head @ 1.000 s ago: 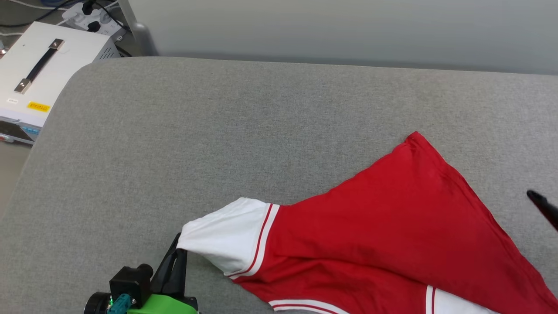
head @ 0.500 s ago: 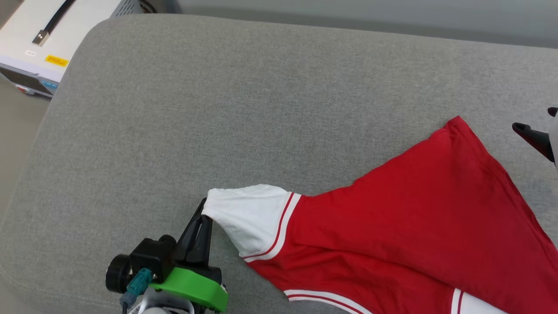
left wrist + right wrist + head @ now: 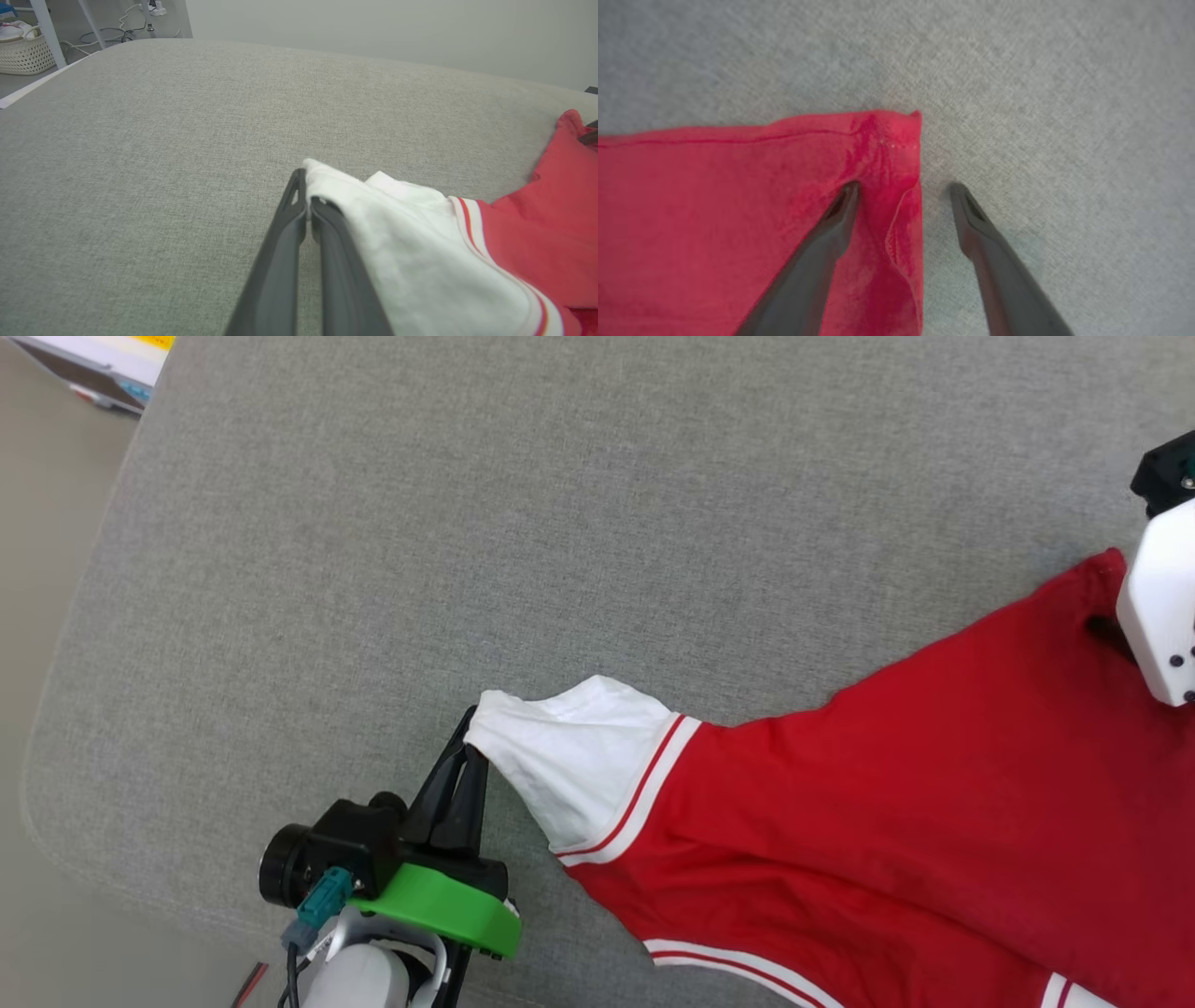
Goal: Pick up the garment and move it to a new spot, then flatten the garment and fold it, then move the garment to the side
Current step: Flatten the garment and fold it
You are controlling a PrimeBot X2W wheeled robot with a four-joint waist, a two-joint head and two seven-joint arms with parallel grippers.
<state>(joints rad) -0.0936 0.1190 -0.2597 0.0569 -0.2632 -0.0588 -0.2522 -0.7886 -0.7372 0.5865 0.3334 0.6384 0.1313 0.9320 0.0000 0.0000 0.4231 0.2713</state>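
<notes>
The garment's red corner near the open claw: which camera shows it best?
The right wrist view: the garment's corner lies close, the open right gripper straddling its edge. The head view shows it partly behind the white forearm; the left wrist view, small at far right.

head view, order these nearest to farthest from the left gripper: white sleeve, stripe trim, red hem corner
1. white sleeve, pinched in the jaws of the left gripper
2. stripe trim, just to its right
3. red hem corner, far right
</notes>
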